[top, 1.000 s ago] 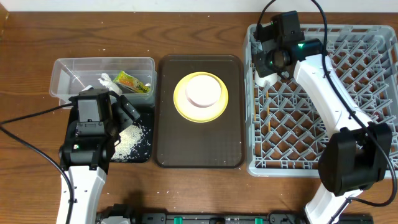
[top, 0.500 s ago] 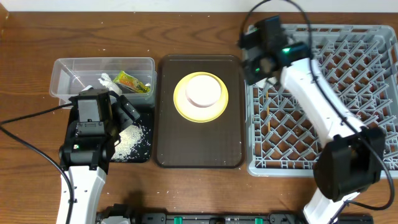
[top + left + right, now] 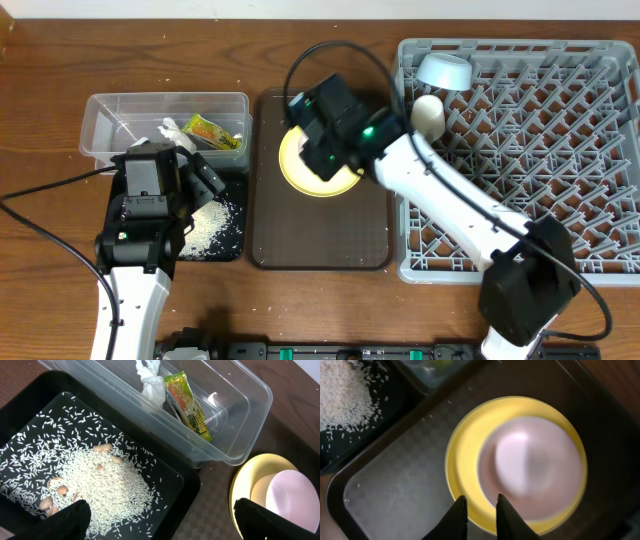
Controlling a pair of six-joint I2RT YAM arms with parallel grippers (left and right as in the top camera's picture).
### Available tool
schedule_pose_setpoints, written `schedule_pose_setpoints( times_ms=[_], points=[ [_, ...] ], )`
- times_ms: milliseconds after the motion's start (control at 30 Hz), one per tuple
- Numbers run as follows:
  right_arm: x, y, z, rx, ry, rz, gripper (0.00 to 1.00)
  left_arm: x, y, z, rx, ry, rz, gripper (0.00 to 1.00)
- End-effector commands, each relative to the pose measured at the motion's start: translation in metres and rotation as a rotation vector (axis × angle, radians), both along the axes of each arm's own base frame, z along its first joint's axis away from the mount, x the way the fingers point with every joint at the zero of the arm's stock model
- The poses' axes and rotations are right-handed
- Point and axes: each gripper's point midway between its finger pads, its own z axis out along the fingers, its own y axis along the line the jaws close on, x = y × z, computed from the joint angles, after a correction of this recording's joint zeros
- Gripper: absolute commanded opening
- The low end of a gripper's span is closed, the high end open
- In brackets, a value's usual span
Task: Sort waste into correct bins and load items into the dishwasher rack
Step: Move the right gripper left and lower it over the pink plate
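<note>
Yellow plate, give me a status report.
Left gripper open, empty, over black bin. Right gripper narrowly open, empty, above yellow plate. Pinkish-white bowl on plate, in the way.

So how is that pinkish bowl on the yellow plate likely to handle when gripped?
The pinkish bowl looks smooth and glossy and apparently sits upside down, so a grip may slip off its dome. It rests loose on the yellow plate, so a push could slide it.

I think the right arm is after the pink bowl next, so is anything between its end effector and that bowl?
Nothing visible does. The right end effector hangs over the pinkish-white bowl, which sits on the yellow plate on the brown tray, with only open air between them.
</note>
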Motion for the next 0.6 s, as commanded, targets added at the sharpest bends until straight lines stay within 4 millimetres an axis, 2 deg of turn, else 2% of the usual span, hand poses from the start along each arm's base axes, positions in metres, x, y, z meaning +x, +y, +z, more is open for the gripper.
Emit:
schedule_pose_setpoints(
  times_ms=[0, 133, 233, 367, 567],
  points=[
    [-0.001, -0.003, -0.024, -0.071, -0.029, -0.021, 0.21, 0.002, 0.003, 0.006, 0.012, -0.011, 0.008, 0.95],
    [0.001, -0.002, -0.047, -0.076, -0.058, -0.019, 0.21, 0.002, 0.003, 0.006, 0.012, -0.011, 0.008, 0.95],
    [0.001, -0.002, -0.060, -0.062, -0.070, -0.021, 0.25, 0.002, 0.003, 0.006, 0.012, -0.011, 0.008, 0.95],
    [-0.001, -0.004, -0.073, -0.054, -0.077, -0.021, 0.27, 0.002, 0.003, 0.006, 0.013, -0.012, 0.007, 0.95],
    [-0.006, -0.009, -0.087, -0.060, -0.072, -0.021, 0.26, 0.002, 0.003, 0.006, 0.013, -0.012, 0.007, 0.95]
  ],
)
